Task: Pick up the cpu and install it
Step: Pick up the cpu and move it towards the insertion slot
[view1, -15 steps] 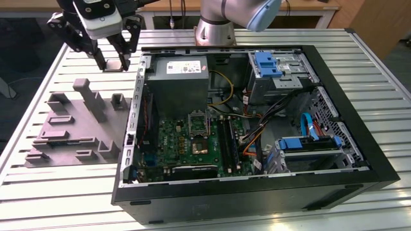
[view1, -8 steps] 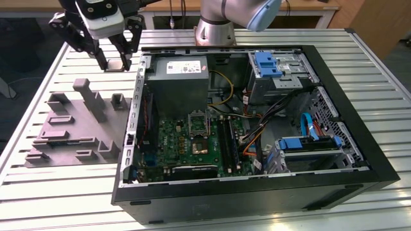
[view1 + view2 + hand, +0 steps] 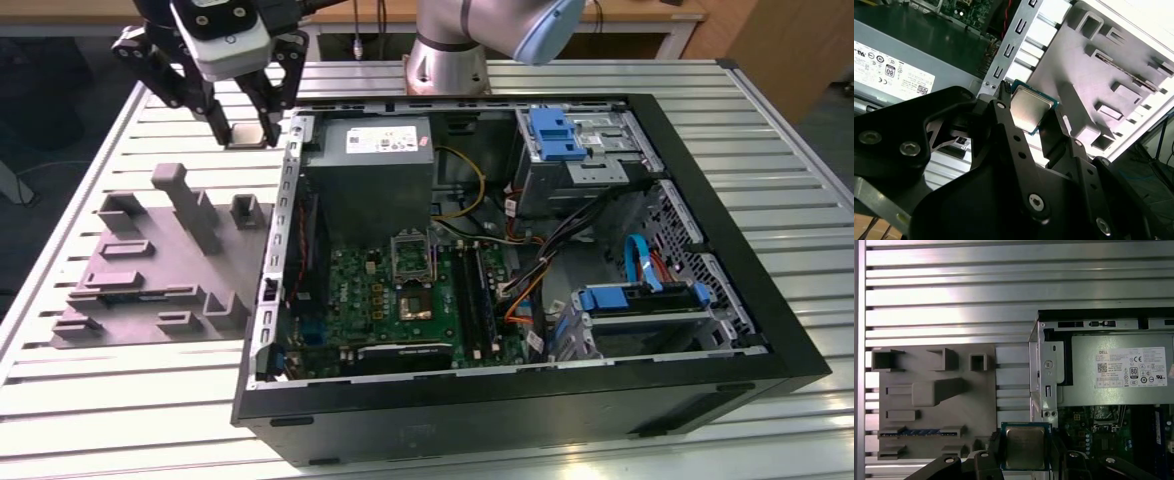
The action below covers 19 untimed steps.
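Your end effector (image 3: 248,132) is gripping the cpu (image 3: 1025,446) by opposite edges at eleven o'clock of the case (image 3: 534,410), and it is probably handling light, stiff and fragile.

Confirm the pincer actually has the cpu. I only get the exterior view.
Observer: Yes. In the first wrist view the pincer is shut on the cpu, gripping two opposite edges.
Operator: Report which face points toward the wrist.
Observer: The pale metal top faces the cameras in both wrist views.
Operator: Describe its edge.
Observer: The second wrist view shows a thin green rim around the metal top.
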Each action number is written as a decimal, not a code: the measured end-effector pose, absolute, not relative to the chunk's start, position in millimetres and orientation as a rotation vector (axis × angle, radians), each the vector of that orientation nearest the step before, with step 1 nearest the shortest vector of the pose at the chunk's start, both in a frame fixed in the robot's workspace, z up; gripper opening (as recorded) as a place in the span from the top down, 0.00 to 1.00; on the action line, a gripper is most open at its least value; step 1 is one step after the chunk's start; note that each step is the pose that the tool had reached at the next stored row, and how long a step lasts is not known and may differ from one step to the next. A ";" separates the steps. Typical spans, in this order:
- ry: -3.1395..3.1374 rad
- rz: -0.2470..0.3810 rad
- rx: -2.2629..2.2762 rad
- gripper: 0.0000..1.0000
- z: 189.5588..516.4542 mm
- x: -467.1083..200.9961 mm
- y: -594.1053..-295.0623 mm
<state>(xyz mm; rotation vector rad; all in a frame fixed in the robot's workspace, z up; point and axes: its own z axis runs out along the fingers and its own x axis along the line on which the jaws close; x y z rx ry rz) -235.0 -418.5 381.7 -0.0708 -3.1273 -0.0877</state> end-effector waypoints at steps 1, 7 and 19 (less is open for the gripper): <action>-3.127 -0.088 -0.071 0.53 381.8 -234.5 -418.6; -3.127 -0.088 -0.072 0.53 381.7 -232.3 -422.2; -3.127 -0.088 -0.073 0.53 381.6 -223.1 -423.3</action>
